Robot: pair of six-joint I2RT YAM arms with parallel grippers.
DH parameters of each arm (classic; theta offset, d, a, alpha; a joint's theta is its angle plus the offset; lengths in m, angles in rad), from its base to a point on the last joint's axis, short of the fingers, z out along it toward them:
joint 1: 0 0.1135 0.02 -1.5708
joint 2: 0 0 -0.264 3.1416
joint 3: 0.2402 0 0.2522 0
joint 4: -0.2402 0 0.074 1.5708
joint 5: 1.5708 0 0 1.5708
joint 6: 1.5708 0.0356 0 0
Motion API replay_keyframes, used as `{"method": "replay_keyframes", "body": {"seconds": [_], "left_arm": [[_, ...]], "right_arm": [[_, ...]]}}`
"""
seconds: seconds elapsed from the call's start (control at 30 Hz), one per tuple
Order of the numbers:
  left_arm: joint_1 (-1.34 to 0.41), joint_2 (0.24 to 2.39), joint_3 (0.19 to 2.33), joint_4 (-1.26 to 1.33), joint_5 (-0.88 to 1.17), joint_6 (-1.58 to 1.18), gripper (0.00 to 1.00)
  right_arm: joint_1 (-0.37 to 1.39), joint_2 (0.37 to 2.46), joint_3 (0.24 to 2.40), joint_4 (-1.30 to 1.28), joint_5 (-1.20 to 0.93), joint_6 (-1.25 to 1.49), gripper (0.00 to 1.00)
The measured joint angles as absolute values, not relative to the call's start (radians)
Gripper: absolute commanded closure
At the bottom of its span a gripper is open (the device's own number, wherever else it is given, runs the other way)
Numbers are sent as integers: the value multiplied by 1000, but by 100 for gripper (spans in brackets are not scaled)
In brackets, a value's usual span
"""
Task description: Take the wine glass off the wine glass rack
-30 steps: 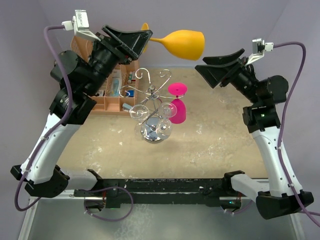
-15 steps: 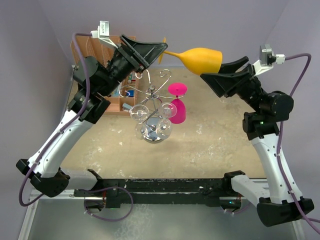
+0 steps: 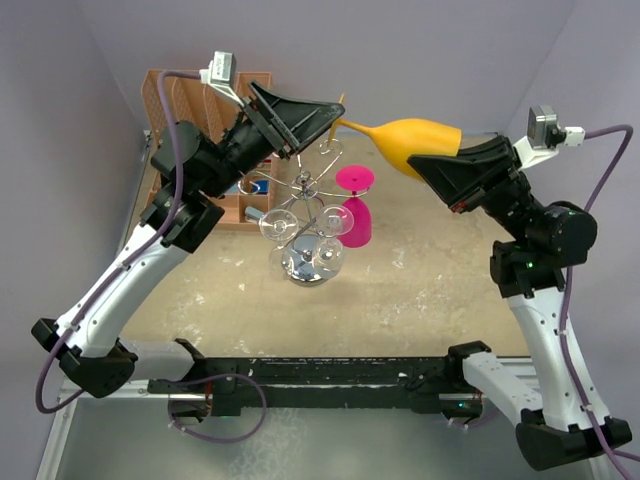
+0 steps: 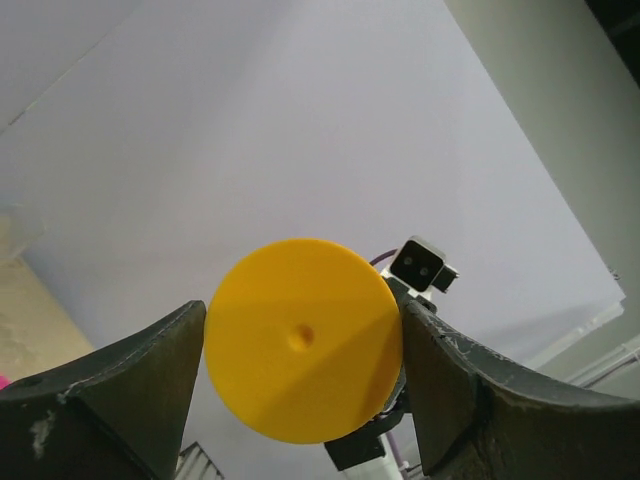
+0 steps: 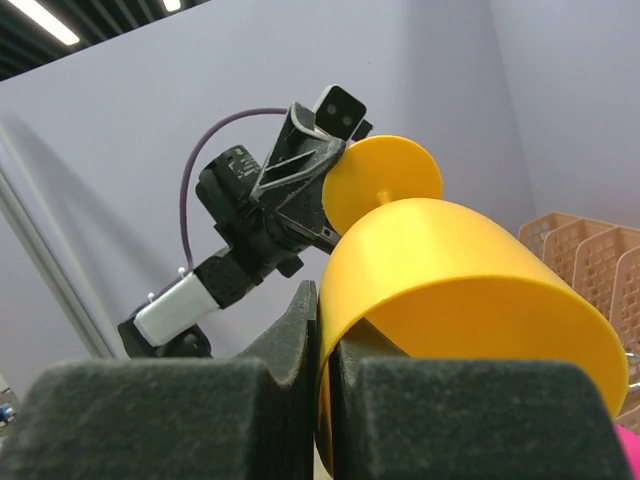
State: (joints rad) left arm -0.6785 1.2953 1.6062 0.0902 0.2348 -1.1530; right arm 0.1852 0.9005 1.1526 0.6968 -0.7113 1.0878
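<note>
Changed: right end effector (image 5: 322,330) now pinches yellow wine glass (image 3: 420,137) at bowl rim | left end effector (image 4: 303,340) grips its foot | above far edge of desk (image 3: 420,290), off wine glass rack (image 3: 305,215) | likely a handover

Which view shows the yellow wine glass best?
Top external: the whole yellow wine glass hangs sideways between the left gripper at its foot and the right gripper at its bowl. Left wrist shows only the round foot; right wrist shows the bowl wall pinched, foot behind.

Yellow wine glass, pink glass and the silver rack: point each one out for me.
yellow wine glass (image 3: 412,138), top view, on its bowl.
pink glass (image 3: 358,222), top view, on its bowl.
silver rack (image 3: 303,184), top view, middle of its wire arms.
</note>
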Motion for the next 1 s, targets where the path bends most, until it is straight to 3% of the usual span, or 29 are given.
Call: {"method": "replay_keyframes", "body": {"seconds": [0.37, 0.4, 0.47, 0.5, 0.53, 0.6, 0.73, 1.0], "left_arm": [[-673, 1201, 1756, -300, 14, -879, 31], [-673, 1181, 1756, -320, -6, -859, 32], [-673, 1150, 1756, -348, -35, -819, 49], [-673, 1134, 1757, -362, -50, -796, 52], [-673, 1121, 1757, -373, -62, -776, 51], [-673, 1099, 1757, -395, -84, -735, 37], [-673, 1063, 1757, -448, -133, -642, 19], [-673, 1010, 1759, -542, -172, -500, 1]], "right_arm": [[178, 844, 1271, 281, -445, 823, 100], [178, 832, 1278, 241, -410, 791, 100], [178, 813, 1290, 161, -349, 733, 100], [178, 803, 1298, 114, -315, 703, 100], [178, 794, 1308, 65, -275, 674, 100], [178, 775, 1325, -29, -194, 617, 100], [177, 762, 1342, -202, -56, 525, 100], [176, 892, 1370, -517, 145, 457, 100]]}}
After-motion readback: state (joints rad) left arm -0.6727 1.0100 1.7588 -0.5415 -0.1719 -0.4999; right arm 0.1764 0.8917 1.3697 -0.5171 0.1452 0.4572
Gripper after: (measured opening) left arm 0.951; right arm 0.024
